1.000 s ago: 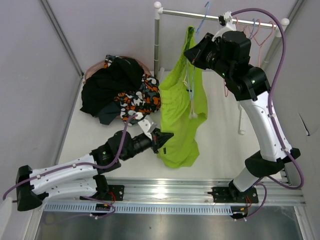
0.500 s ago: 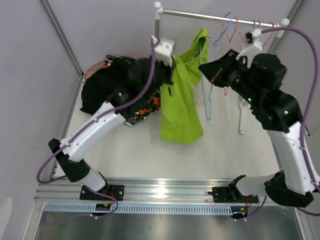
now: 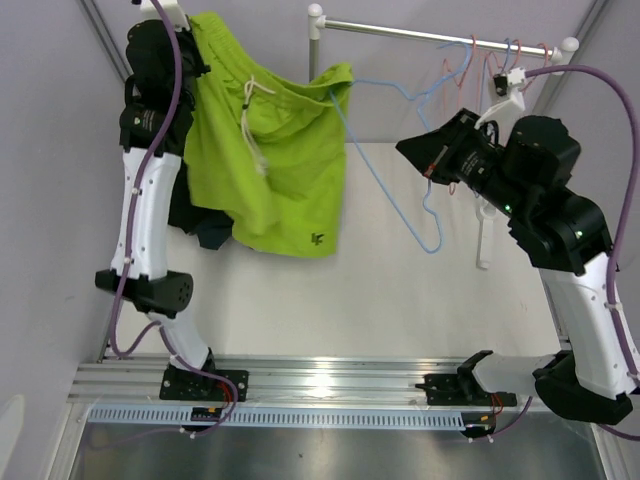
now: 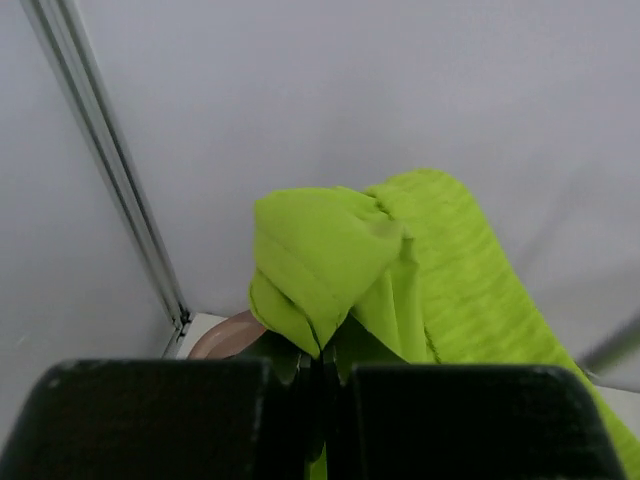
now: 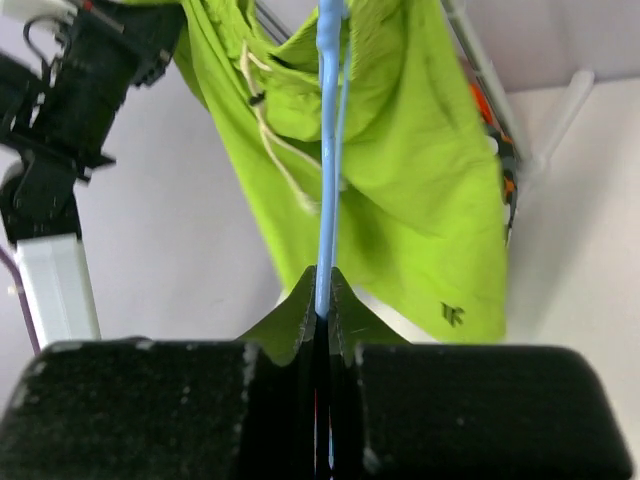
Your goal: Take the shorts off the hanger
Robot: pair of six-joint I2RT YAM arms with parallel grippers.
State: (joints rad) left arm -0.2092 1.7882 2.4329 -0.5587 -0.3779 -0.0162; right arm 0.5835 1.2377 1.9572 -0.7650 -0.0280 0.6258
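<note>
Left gripper: clamped shut on shorts, left of rail.
Right gripper: pinching blue hanger, near rail.
Table: white, under rail.
Walls: plain grey, around rail.

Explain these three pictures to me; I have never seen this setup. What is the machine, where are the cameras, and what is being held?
Two white robot arms stand at the table's near edge. The wide picture looks down from above; the other two come from cameras on each wrist. The left gripper, raised high, is shut on the lime-green shorts. The right gripper is shut on a blue wire hanger, which seems to catch the shorts' corner. Dark clothes lie piled on the table, beside a clothes rail.
</note>
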